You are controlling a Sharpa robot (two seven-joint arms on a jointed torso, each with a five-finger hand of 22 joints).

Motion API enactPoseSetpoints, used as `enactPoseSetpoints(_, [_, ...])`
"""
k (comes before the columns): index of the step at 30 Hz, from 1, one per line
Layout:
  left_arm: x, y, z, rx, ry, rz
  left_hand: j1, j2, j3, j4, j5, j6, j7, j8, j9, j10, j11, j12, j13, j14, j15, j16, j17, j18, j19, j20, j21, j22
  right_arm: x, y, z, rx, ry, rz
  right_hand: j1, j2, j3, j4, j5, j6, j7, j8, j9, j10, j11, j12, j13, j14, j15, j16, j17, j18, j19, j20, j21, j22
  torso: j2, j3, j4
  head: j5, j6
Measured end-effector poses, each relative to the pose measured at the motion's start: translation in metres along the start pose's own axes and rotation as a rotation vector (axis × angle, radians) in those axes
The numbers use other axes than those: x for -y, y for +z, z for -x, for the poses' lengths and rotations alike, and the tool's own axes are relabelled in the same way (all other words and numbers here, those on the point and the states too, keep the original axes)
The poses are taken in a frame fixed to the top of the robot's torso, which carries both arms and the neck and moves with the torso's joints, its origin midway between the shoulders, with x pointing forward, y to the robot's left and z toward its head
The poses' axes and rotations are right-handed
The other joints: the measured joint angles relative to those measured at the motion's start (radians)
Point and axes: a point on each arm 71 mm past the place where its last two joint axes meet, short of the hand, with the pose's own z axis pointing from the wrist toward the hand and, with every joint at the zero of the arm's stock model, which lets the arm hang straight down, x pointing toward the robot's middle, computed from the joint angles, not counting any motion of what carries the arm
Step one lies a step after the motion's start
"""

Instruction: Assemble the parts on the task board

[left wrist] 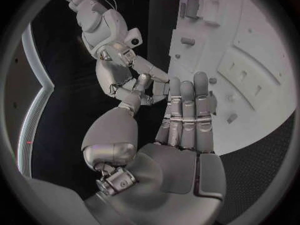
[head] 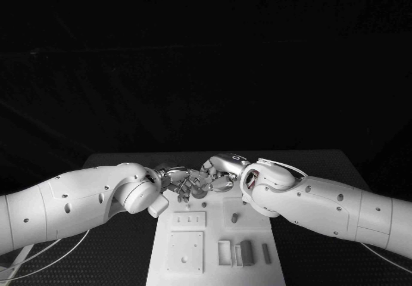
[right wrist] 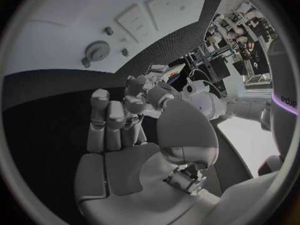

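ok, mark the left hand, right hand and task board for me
left hand [left wrist: 181, 120], left wrist view, on the straight fingers.
right hand [right wrist: 119, 120], right wrist view, on the fingers.
task board [head: 215, 265], head view, bare white surface near the front.

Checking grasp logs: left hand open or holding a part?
Open. Left hand has straight, extended fingers over the board, nothing in them.

Both white arms reach inward over the desk's far middle. The silver left hand [head: 176, 182] and silver right hand [head: 217, 174] meet there, fingertips touching, fingers loosely curled, palms bare.
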Motion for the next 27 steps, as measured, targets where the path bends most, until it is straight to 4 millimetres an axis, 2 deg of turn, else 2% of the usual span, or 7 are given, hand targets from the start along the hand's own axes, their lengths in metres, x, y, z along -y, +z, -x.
enactPoseSetpoints(6, [-0.0003, 0.0000, -0.0004, -0.001, 0.001, 0.003, 0.011, 0.011, 0.002, -0.017, 0.000, 0.000, 0.000, 0.005, 0.004, 0.000, 0.000, 0.006, 0.007, 0.000, 0.000, 0.014, -0.006, -0.001, 0.006, -0.006, 0.000, 0.007, -0.0012, 0.0007, -0.0004, -0.002, -0.001, 0.002, 0.000, 0.000, -0.001, -0.001, 0.000, 0.000, 0.000, 0.000, 0.000, 0.000, 0.000, 0.000, 0.000, 0.000, 0.000, 0.000, 0.000, 0.000, 0.000, 0.000, 0.000, 0.000, 0.000, 0.0002, -0.0007, -0.001, -0.001])
enactPoseSetpoints(17, [-0.0011, 0.0000, -0.0007, 0.000, 0.003, 0.009, 0.052, 0.052, 0.023, -0.049, 0.000, 0.003, -0.001, 0.004, 0.004, 0.004, -0.004, 0.010, 0.013, 0.000, 0.000, 0.030, -0.020, -0.006, 0.010, -0.009, 0.000, 0.017, -0.0034, 0.0027, -0.0017, -0.005, -0.003, 0.005, 0.009, -0.003, -0.001, -0.001, 0.000, 0.000, 0.000, 0.000, 0.000, 0.000, 0.000, 0.000, 0.000, 0.000, 0.000, 0.000, 0.000, 0.000, 0.000, 0.000, 0.000, 0.000, 0.000, 0.0003, 0.0000, -0.003, -0.004])
enactPoseSetpoints(27, [-0.0019, 0.0002, -0.0012, 0.000, 0.004, 0.016, 0.065, 0.065, 0.033, -0.059, 0.000, 0.004, -0.002, 0.004, 0.004, 0.004, -0.004, 0.010, 0.015, 0.000, 0.000, 0.035, -0.028, -0.006, 0.010, -0.009, 0.000, 0.021, -0.0035, 0.0036, -0.0034, -0.009, -0.005, 0.004, 0.007, -0.001, -0.002, -0.002, 0.000, 0.000, 0.000, 0.000, 0.000, 0.000, 0.000, 0.000, 0.000, -0.004, -0.001, 0.000, 0.000, 0.000, 0.003, -0.002, 0.000, 0.000, 0.001, 0.0007, 0.0000, -0.003, -0.005])
